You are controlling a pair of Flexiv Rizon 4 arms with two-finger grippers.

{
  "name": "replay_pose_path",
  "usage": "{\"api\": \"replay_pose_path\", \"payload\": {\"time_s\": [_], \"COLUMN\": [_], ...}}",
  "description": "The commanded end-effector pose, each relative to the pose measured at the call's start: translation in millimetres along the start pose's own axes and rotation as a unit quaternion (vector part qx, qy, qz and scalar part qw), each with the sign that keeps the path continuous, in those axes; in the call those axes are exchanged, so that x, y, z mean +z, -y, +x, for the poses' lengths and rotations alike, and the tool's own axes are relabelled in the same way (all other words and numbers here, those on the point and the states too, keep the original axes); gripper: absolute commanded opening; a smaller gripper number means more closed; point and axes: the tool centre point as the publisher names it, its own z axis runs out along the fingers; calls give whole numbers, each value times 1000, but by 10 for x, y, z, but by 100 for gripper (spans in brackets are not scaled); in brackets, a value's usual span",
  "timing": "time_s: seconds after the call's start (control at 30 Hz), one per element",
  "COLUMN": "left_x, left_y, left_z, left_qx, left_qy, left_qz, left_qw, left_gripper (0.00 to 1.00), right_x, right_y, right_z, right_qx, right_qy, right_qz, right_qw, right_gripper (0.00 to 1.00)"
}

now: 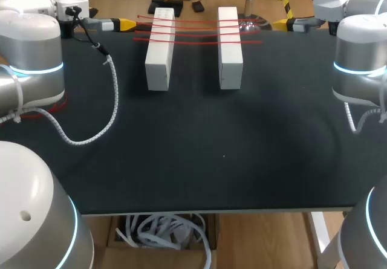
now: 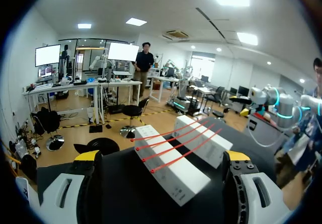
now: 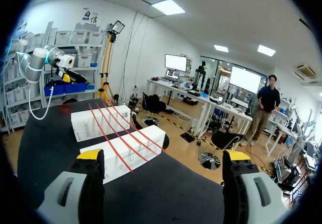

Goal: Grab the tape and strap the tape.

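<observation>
A: The left hand [image 1: 119,24] is wide open and holds nothing, yes?

B: Yes. Its two yellow fingers stand far apart, and it is at the far left corner of the tabletop [image 1: 193,160]. The right hand [image 1: 283,23] is the same at the far right corner: fully spread, with nothing in it. The two hands face each other.

A: And what is between them?

B: The red tapes [image 1: 196,32]. They lie stretched across the tops of the white blocks [image 1: 160,51], near the far edge, and they bridge the gap between the blocks. Neither hand touches them.

A: How will they handle, do you think?

B: I judge them thin, light and fairly stiff, maybe a little slippery. A strand will probably slide when it is pulled. The blocks look light too, so a careless pull can drag them. I would take a strand at its free end, where it sticks out past the outer side of a block, and pinch it flat between the fingers.

A: Please count for me.

B: Four red tapes, side by side and almost parallel. Two white blocks, long, lying parallel with a gap between them. Two hands. Also one red ring [image 3: 64,108] on the tabletop near the base of the left arm. It is perhaps a roll, but I cannot tell.
</observation>
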Motion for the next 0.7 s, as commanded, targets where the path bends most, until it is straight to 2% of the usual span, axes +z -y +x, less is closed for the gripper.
{"api": "replay_pose_path", "payload": {"time_s": [0.03, 0.17, 0.23, 0.33, 0.43, 0.5, 0.57, 0.6, 0.63, 0.7], "left_x": [-24, -10, 12, 39, 86, 135, 187, 209, 227, 260], "left_y": [34, 57, 38, 25, 6, -23, -55, -81, -100, -133], "left_z": [3, 15, 18, 39, 48, 41, 19, 4, -8, -26], "left_qx": [50, 114, 144, 178, 203, 218, 219, 219, 219, 221], "left_qy": [-40, -110, -153, -201, -233, -249, -258, -259, -260, -269], "left_qz": [12, 9, 1, 12, 30, 22, 13, 12, 13, 12], "left_qw": [998, 987, 978, 963, 951, 943, 941, 941, 940, 938], "left_gripper": [100, 100, 100, 100, 100, 100, 100, 69, 45, 29], "right_x": [-4, -4, -4, -4, -4, -4, -4, -4, -4, -4], "right_y": [1, 1, 1, 1, 1, 1, 1, 1, 1, 1], "right_z": [0, 0, 0, 0, 0, 0, 0, 0, 0, 0], "right_qx": [0, 0, 0, 0, 0, 0, 0, 0, 0, 0], "right_qy": [0, 0, 0, 0, 0, 0, 0, 0, 0, 0], "right_qz": [0, 0, 0, 0, 0, 0, 0, 0, 0, 0], "right_qw": [1000, 1000, 1000, 1000, 1000, 1000, 1000, 1000, 1000, 1000], "right_gripper": [100, 100, 100, 100, 100, 100, 100, 100, 100, 100]}}
